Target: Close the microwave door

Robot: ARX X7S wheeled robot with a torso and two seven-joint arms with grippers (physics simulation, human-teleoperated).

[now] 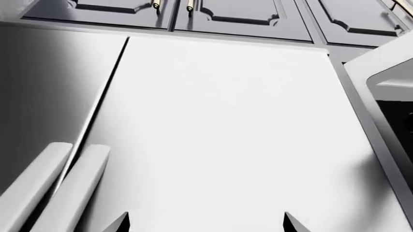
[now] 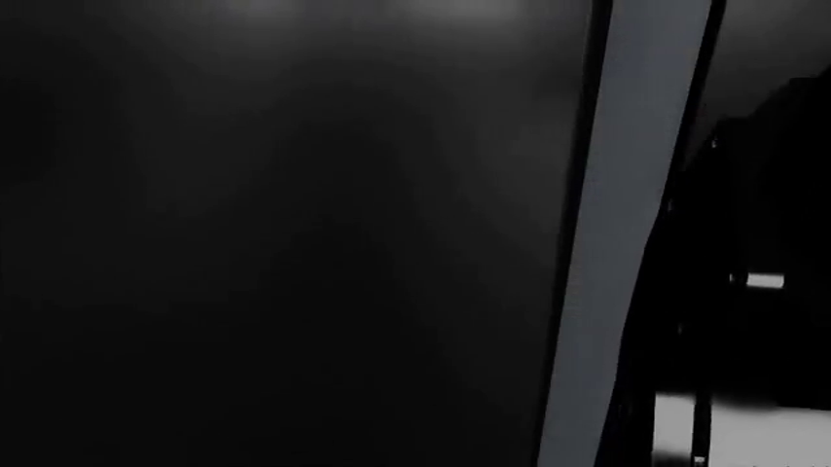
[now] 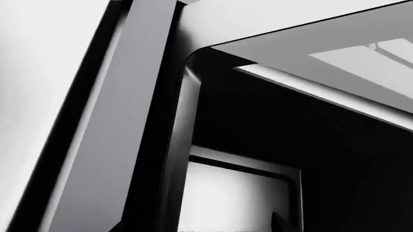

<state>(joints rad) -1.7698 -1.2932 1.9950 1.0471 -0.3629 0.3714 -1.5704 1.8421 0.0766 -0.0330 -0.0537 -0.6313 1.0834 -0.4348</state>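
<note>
In the head view a broad dark glassy fridge door panel [image 2: 272, 243] fills the left and centre of the frame, very close to the camera; its pale grey edge strip [image 2: 636, 233] runs top to bottom right of centre, and right of that is my own black arm. In the left wrist view two pale bar handles [image 1: 58, 188] sit lower left; the flat white panel [image 1: 226, 125] spreads across the centre; the left gripper [image 1: 206, 223] shows only two dark tips, spread apart, at the bottom edge; grey cabinet doors with brass pulls [image 1: 174, 9] line the top. The right gripper's state I cannot tell.

Risks, as I judge them: the head camera is nearly blinded by the fridge, so a push could be misaimed; the spread tips could skid along the smooth white face; an arm near the cavity could be caught as the door swings.
</note>
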